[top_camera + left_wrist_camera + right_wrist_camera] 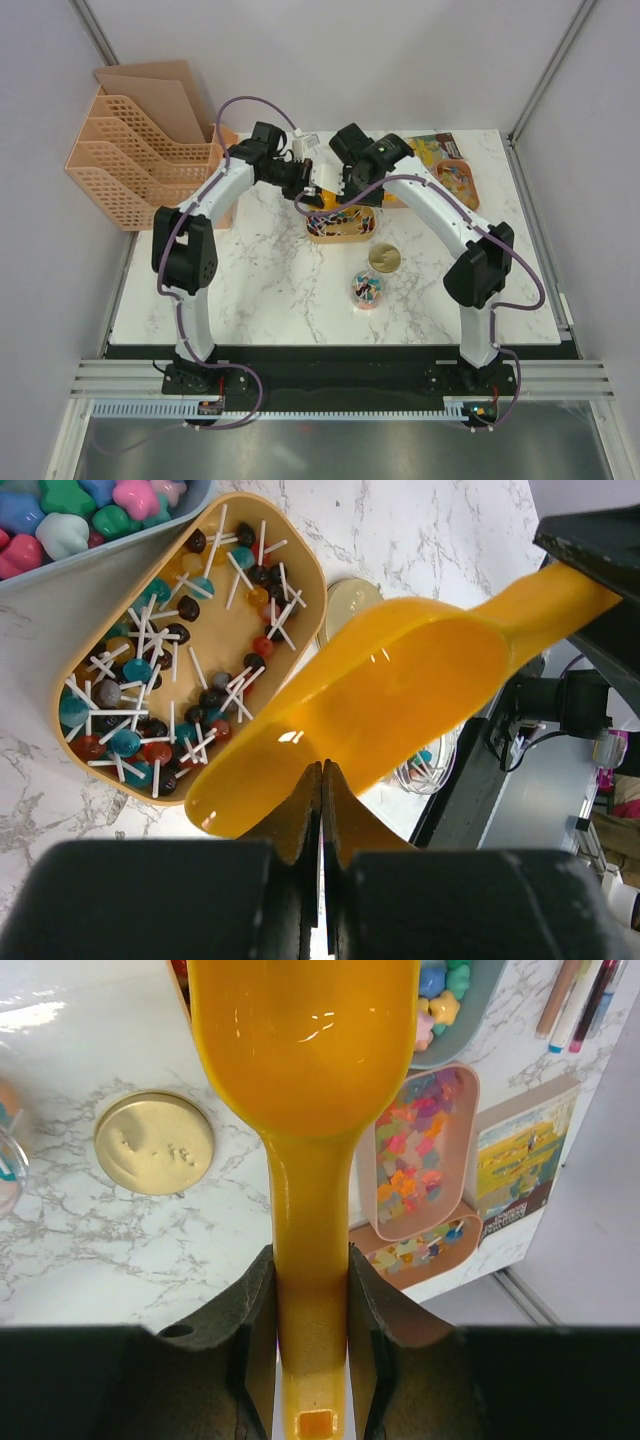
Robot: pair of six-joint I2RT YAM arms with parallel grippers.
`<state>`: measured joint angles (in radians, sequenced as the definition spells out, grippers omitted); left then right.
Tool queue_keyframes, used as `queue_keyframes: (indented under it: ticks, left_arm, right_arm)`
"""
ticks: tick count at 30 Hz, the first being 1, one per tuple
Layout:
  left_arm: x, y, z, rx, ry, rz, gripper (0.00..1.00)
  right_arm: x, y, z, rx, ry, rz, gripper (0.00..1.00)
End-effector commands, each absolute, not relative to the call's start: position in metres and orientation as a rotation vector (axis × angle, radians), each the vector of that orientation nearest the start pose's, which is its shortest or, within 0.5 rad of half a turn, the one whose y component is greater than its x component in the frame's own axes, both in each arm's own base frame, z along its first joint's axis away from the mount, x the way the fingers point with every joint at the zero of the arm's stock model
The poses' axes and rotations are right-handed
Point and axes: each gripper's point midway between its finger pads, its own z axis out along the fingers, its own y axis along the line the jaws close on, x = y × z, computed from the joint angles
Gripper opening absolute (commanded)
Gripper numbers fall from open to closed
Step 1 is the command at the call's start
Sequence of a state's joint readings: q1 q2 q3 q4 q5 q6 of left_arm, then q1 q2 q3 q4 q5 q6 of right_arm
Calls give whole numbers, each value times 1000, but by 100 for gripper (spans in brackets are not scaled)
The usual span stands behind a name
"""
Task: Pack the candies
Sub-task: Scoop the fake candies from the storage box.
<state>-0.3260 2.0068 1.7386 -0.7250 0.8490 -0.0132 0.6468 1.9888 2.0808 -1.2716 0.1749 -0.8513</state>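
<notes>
Closest, my right gripper [311, 1272] clamped on orange scoop [305, 1050] handle, left gripper [322, 780] pinched shut under its bowl, candies [415, 1150] in pink tray [474, 1120] alongside, lollipop tray [60, 720] plain from left wrist, scoop-hidden from right.

Left arm [213, 197] and right arm [440, 207] reach inward, left fingers [200, 900] pressed together, right fingers [250, 1310] clamped on the scoop [305, 1060]

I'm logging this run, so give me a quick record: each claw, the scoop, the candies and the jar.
scoop: raised beside the lollipop tray
right claw: shut on the scoop's handle
left claw: shut by the scoop's bowl
candies: small mixed-colour pieces in the pink tray
jar: gold lid lying beside it
</notes>
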Motion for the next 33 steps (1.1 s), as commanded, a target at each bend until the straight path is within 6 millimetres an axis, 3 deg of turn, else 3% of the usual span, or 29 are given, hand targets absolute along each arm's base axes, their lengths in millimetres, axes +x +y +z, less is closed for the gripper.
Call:
queue_keyframes:
  ticks: [1, 10, 15, 16, 18, 19, 23, 28, 33]
  left_arm:
    - [392, -277, 160, 733, 2364, -1225, 2]
    - [401, -286, 154, 743, 2370, -1204, 2]
    - [422, -278, 162, 724, 2359, -1043, 2]
    - [432, -268, 160, 691, 2379, -925, 3]
    - [449, -253, 175, 694, 2332, -776, 22]
    - [461, -241, 177, 664, 2322, -674, 42]
    - [480, -213, 188, 590, 2288, -546, 65]
    - [478, -205, 166, 568, 2334, -529, 64]
    - [472, -207, 145, 544, 2378, -561, 62]
  right_arm:
    - [384, 232, 249, -1675, 1949, -192, 0]
    - [381, 242, 270, -1546, 1913, -95, 0]
    - [390, 225, 260, -1513, 1967, -151, 0]
    - [394, 217, 257, -1499, 1988, -174, 0]
    - [405, 187, 244, -1446, 2068, -211, 0]
    - [416, 164, 241, -1383, 2116, -241, 1]
    - [432, 107, 221, -1225, 2277, -332, 0]
    - [433, 49, 208, -1009, 2440, -458, 0]
    - [414, 6, 202, -890, 2533, -642, 0]
